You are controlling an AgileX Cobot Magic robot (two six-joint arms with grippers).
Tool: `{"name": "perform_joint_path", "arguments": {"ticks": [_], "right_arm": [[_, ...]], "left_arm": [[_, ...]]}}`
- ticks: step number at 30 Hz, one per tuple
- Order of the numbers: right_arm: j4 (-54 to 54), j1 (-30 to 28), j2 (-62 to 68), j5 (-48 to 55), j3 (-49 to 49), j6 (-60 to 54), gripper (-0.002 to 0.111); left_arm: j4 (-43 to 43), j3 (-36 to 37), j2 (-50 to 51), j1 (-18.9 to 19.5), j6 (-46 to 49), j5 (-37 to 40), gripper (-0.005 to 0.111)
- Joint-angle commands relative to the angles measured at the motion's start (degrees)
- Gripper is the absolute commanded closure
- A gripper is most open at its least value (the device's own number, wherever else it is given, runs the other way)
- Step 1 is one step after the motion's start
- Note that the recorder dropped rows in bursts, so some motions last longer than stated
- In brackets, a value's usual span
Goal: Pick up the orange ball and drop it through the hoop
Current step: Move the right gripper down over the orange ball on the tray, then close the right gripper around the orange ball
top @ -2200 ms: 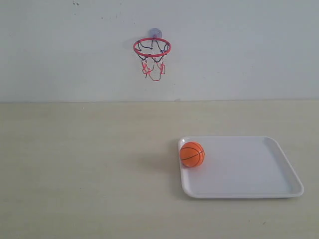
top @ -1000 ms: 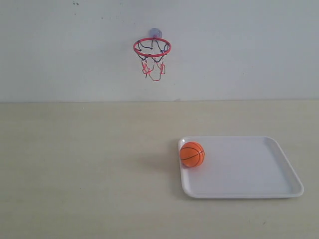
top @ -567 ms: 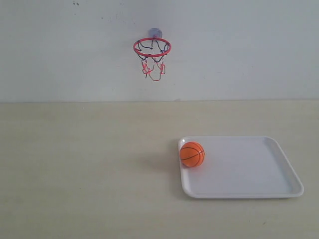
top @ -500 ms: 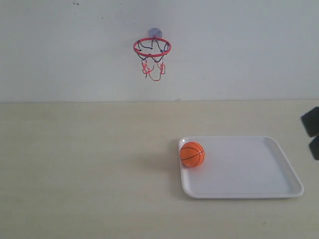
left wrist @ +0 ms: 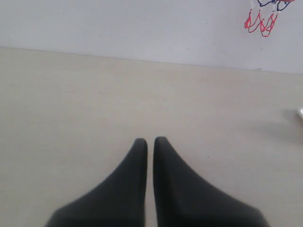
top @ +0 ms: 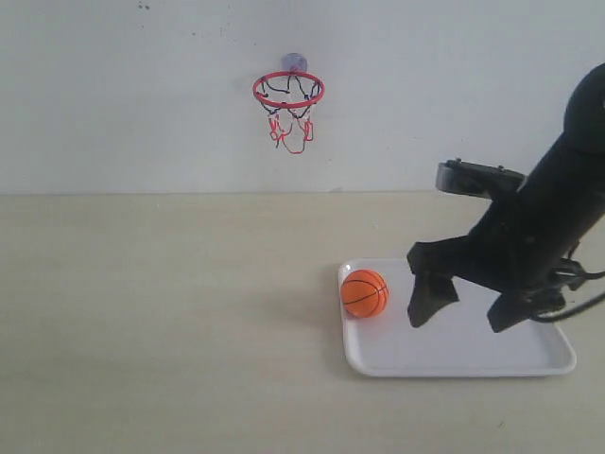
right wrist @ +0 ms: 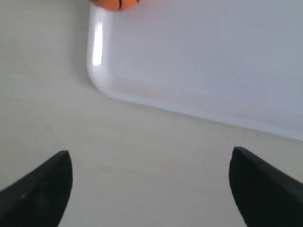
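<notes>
The orange ball (top: 364, 293) rests in the left end of the white tray (top: 529, 364), against its rim; the right wrist view shows only its lower edge (right wrist: 115, 4). The hoop (top: 288, 91), a red ring with dangling net, hangs on the back wall by its suction cup. My right gripper (top: 460, 316) hovers open above the tray, to the right of the ball, with nothing between its wide-spread fingers (right wrist: 45, 182). The left gripper (left wrist: 150, 141) is shut and empty over bare table, and the exterior view does not show it. The net's red tips (left wrist: 260, 21) appear in its view.
The white tray's rounded corner (right wrist: 97, 75) lies ahead of the right gripper's fingers. A pale wall (top: 454, 85) rises behind the beige table (top: 170, 312). The black right arm (top: 558, 199) reaches in from the right edge.
The right arm has swung in from the right edge and now holds its open gripper over the tray. The ball, tray and hoop have not moved.
</notes>
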Motion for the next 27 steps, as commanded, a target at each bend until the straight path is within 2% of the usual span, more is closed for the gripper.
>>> {"name": "perform_joint_path", "arguments": {"ticks": [1,7,13,27], "right_arm": [[3.3,0.0,7.1,0.2,-7.1,1.5,0.025],[2.3,2.4,14.4,0.6,-17.4,3.3,0.025],[2.2,4.6,19.2,-3.4,-23.5,5.4,0.025],[3.4,5.2,24.8,-6.7,-24.6,6.3,0.025]], "left_arm": [[0.1,0.2,-0.1,0.1,0.3,-0.1,0.103],[0.1,0.2,-0.1,0.1,0.3,-0.1,0.103],[0.1,0.2,-0.1,0.1,0.3,-0.1,0.103],[0.1,0.2,-0.1,0.1,0.3,-0.1,0.103]]}}
